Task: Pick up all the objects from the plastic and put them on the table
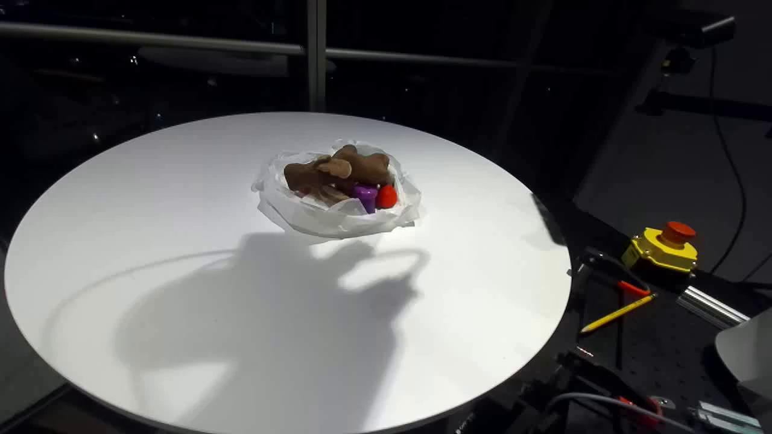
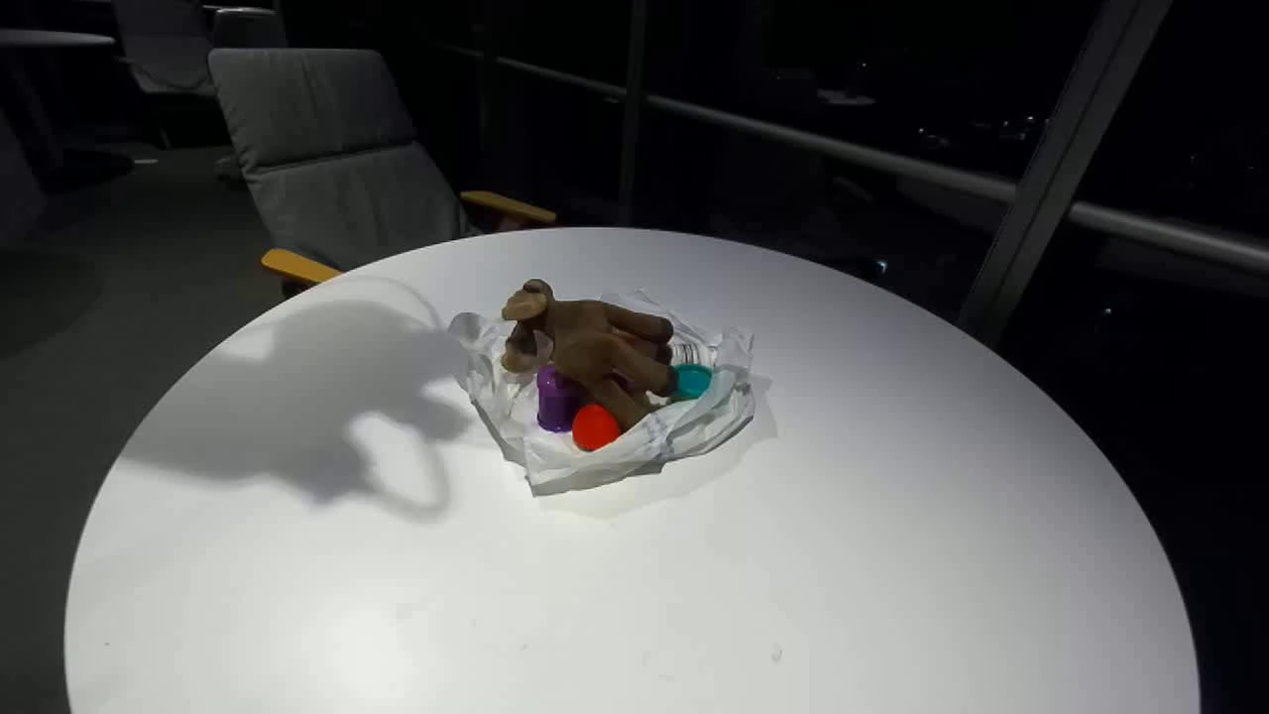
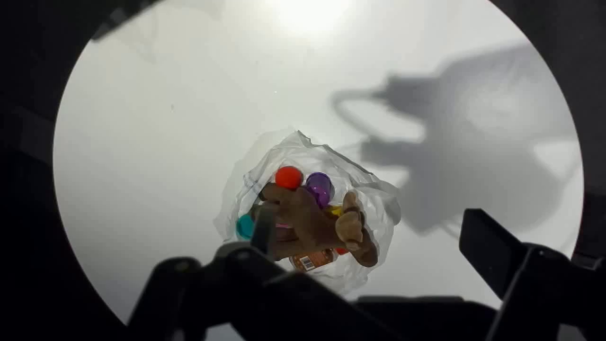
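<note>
Gripper [image 3: 369, 219]: hangs released, spread wide
Plastic [image 3: 303, 151]: lies on table [image 3: 165, 142], bearing toy [image 3: 307, 220] centrally
Red cup [image 3: 289, 177]: eleven o'clock on plastic, in wrist view
Purple cup [image 3: 319, 183]: one o'clock
Teal cup [image 3: 244, 227]: nine o'clock

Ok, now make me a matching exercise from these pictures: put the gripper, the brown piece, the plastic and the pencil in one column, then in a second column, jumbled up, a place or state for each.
Things
1. gripper
2. brown piece
3. plastic
4. pencil

Places and states
A. whitish and wrinkled, resting on the table
B. yellow, off to the side of the table
C. open, holding nothing
D. lying in the plastic

Right pairs: 1-C, 2-D, 3-A, 4-B
</note>
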### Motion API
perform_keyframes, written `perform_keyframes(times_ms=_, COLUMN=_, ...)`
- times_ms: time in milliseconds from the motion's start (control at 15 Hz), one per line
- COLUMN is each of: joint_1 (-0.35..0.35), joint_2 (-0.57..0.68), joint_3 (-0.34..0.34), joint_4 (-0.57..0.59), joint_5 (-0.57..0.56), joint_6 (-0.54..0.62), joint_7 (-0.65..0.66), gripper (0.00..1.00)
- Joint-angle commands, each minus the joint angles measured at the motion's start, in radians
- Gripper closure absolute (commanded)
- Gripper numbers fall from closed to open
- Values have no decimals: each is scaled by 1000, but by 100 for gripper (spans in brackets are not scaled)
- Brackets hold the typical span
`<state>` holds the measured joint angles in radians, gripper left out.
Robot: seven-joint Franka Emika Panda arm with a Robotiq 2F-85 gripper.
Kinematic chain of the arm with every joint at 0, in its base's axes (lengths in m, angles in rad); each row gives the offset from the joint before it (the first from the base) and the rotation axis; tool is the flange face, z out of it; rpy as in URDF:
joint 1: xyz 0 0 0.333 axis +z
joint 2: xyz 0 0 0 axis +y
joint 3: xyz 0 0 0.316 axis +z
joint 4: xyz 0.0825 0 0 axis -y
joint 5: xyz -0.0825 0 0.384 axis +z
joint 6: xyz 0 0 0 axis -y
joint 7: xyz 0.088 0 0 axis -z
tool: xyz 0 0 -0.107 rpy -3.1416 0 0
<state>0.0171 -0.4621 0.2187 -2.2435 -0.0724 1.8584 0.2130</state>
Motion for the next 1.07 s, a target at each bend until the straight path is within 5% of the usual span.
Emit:
perform_keyframes(times_ms=0, joint_1=23, joint_2=3, joint_3=-19, joint_4=7, joint_5=-10, joint_6=-2, joint_7=8, gripper=0)
perform_keyframes(times_ms=467, joint_1=23, joint_2=-5, joint_3=-18, joint_4=15, joint_5=-10, joint_6=-2, joint_7=9, gripper=0)
perform_keyframes(times_ms=800, joint_1=30, joint_2=165, joint_3=-10, joint_4=116, joint_5=-126, joint_6=55, joint_7=-82, gripper=0)
perform_keyframes(times_ms=1000, joint_1=37, joint_2=303, joint_3=-45, joint_4=136, joint_5=-146, joint_6=185, joint_7=-183, gripper=0)
